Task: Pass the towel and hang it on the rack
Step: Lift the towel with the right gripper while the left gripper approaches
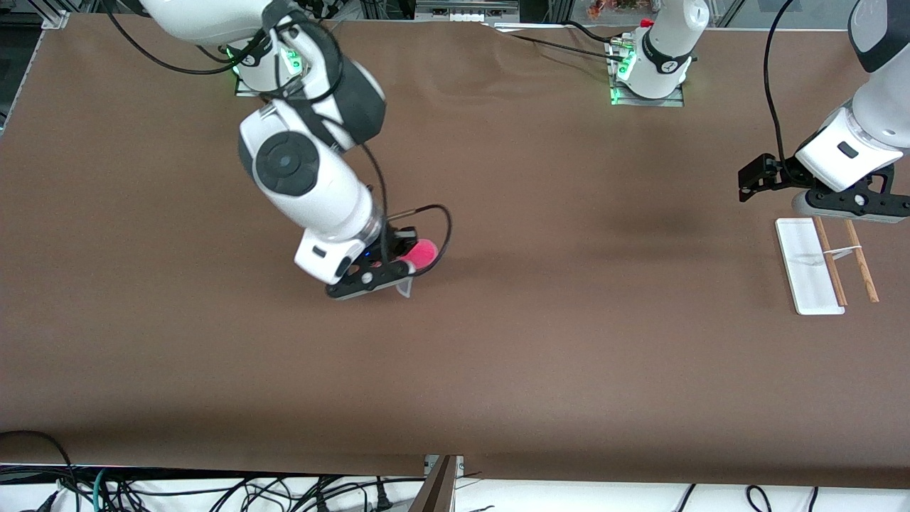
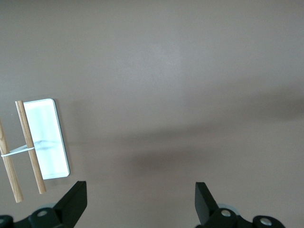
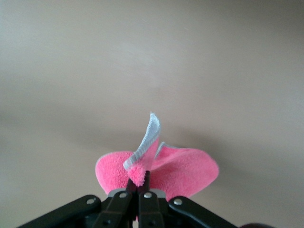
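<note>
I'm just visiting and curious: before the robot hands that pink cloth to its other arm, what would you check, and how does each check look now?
1. Right end effector shut on the towel: ok.
2. Towel up off the table: ok.
3. Left end effector open, ready to receive: ok.
4. Left end effector in place for the handover: not ok, it hangs beside the rack at its own end of the table.
5. Rack rods bare: ok.
</note>
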